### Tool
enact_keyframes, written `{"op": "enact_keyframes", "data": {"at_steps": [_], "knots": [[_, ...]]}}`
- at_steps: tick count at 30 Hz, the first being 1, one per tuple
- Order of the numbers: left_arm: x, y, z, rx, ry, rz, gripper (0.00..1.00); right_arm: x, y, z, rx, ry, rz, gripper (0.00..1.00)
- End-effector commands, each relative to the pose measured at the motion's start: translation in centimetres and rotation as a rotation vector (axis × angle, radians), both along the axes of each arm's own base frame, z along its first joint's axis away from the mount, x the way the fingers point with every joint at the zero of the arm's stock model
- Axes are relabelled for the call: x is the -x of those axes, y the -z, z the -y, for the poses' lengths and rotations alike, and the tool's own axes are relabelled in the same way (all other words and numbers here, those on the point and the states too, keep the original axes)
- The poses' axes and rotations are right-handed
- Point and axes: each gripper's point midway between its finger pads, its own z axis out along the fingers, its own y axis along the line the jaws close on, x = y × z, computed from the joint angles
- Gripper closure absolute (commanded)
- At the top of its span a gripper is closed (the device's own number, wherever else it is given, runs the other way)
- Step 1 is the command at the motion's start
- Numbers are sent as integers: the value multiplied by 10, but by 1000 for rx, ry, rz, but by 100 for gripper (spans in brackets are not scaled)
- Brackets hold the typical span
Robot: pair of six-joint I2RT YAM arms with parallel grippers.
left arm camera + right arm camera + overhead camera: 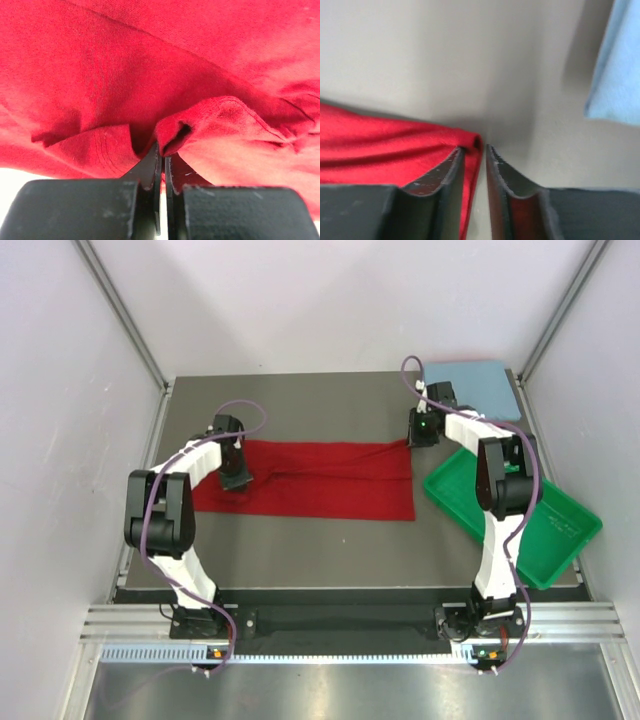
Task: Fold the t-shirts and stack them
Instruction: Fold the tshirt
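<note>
Dark red cloth t-shirt [320, 480] spread mid grey surface [300, 410]. L hand [161, 150] shut, pinching fold at shirt's 9 o'clock end. R hand [475, 150] at its 2 o'clock corner, jaws slightly apart, cloth beside one finger.

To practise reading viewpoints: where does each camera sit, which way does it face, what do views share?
Top external: above, behind left arm and right arm, looking down at table.
Left wrist: faces down; left tool shut on red t-shirt.
Right wrist: faces table; right tool parted at shirt's corner, blue t-shirt beside.
Shared: red t-shirt.
</note>
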Motion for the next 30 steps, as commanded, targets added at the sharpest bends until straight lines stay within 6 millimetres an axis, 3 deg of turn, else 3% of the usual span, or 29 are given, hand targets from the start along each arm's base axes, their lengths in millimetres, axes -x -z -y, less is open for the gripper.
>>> {"op": "enact_keyframes", "data": {"at_steps": [1, 5, 9, 13, 19, 25, 30], "knots": [[-8, -40, 2, 19, 23, 73, 100, -10, -52, 13, 3, 70, 70, 75], [-3, -48, 3, 26, 37, 84, 100, 4, -66, 20, 25, 125, 43, 67], [-1, -55, 2, 20, 43, 101, 100, 24, -75, 25, 27, 153, 25, 66], [2, -61, 4, 29, 46, 128, 100, 45, -87, 12, -2, 130, 33, 73], [10, -58, 12, 66, 77, 118, 100, 74, -85, -22, -78, 85, 21, 84], [28, -31, 10, 59, 76, 37, 100, 97, -46, -51, -62, 26, -59, 85], [34, -20, 5, 26, 74, -12, 100, 108, -13, -41, 60, 57, -111, 88]]}}
